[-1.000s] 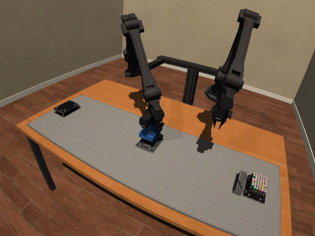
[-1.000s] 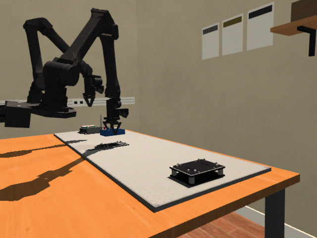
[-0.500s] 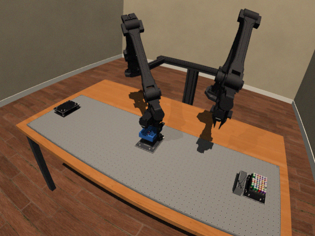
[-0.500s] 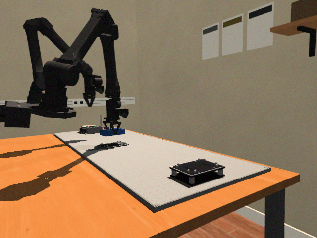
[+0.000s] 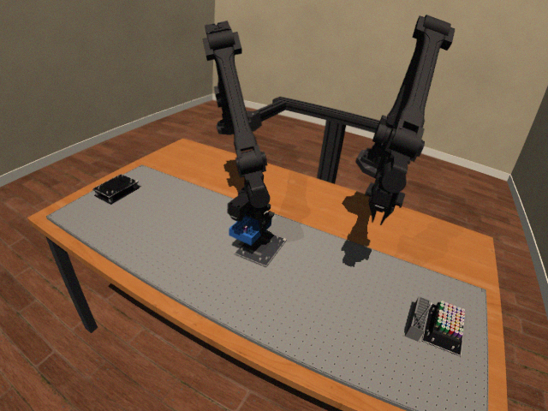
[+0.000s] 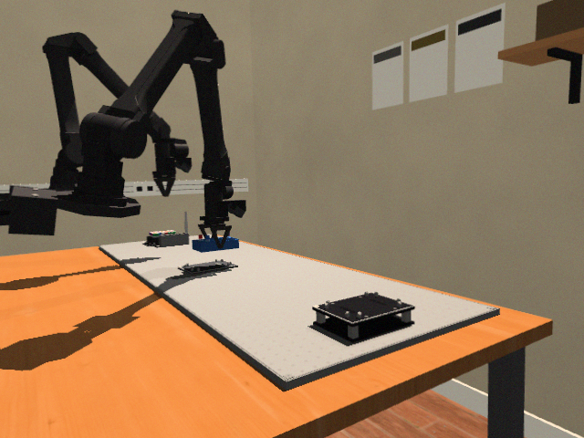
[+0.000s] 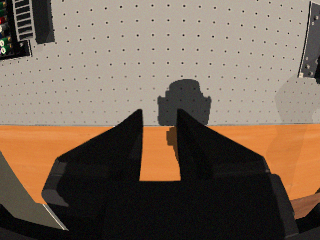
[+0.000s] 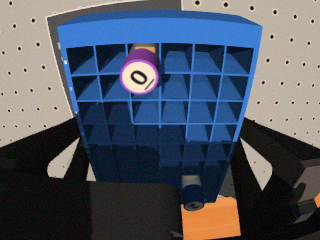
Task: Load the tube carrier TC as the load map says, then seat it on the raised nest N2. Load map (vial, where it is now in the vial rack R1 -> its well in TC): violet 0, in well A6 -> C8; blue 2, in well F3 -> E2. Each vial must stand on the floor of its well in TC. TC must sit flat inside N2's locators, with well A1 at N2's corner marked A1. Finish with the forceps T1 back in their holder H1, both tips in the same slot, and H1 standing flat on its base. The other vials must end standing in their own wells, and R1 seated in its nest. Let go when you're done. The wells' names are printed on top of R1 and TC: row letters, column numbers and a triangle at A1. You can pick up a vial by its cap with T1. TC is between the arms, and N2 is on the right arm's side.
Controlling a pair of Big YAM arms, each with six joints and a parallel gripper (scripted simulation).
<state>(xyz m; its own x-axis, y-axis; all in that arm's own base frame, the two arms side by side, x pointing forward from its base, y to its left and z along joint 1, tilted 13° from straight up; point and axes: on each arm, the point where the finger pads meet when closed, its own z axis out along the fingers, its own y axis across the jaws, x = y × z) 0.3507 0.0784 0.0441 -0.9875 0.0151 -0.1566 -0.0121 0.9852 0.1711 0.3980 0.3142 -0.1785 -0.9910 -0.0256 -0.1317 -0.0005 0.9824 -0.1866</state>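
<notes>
1. Top view, far left: one raised nest, N2 (image 5: 116, 187) (image 6: 363, 307), a dark plate on light posts, three of them showing in the exterior view. TC is well apart from it. It stands on the grey perforated board (image 5: 309, 287) (image 6: 283, 292) (image 7: 150, 60) (image 8: 25, 65) that covers much of the desk (image 5: 176, 152) (image 6: 141, 401) (image 7: 30, 145) (image 8: 212, 217).
2. Left of centre: one TC (image 5: 244, 235) (image 6: 203, 245) (image 8: 160, 30), a blue box with a grid of square wells, held up off the board. The right end effector (image 5: 262, 228) (image 6: 220, 245) (image 8: 160, 119) grasps it, fingers outside its opposite walls. Two vials are in it: violet 0 (image 5: 245, 229) (image 8: 140, 75), white-topped, and blue 2 (image 8: 193, 197), shaded, near the opposite end. Well names are unreadable.
3. Beneath TC: one low nest plate (image 5: 261, 253) (image 6: 207, 267) (image 7: 311, 40) (image 8: 52, 40), shadowed.
4. Right of centre: the left end effector (image 5: 379, 222) (image 6: 164, 193) (image 7: 159, 117), released, fingers slightly parted around nothing, in the air.
5. Near right: one grey slotted holder, H1 (image 5: 415, 324) (image 6: 174, 239) (image 7: 23, 21); one forceps, T1 (image 6: 185, 221), rises from it. Its tips' slot cannot be made out.
6. Rightmost: one black rack, R1 (image 5: 444, 339) (image 6: 151, 239) (image 7: 11, 37), densely filled with many-coloured vials, too small to count reliably.

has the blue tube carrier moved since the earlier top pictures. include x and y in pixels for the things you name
Yes: the blue tube carrier (image 5: 241, 236) (image 6: 203, 245) (image 8: 160, 35) has shifted toward the top picture's left, relative to the low plate (image 5: 264, 255) (image 6: 207, 268) (image 7: 311, 45) (image 8: 165, 5) beneath.
</notes>
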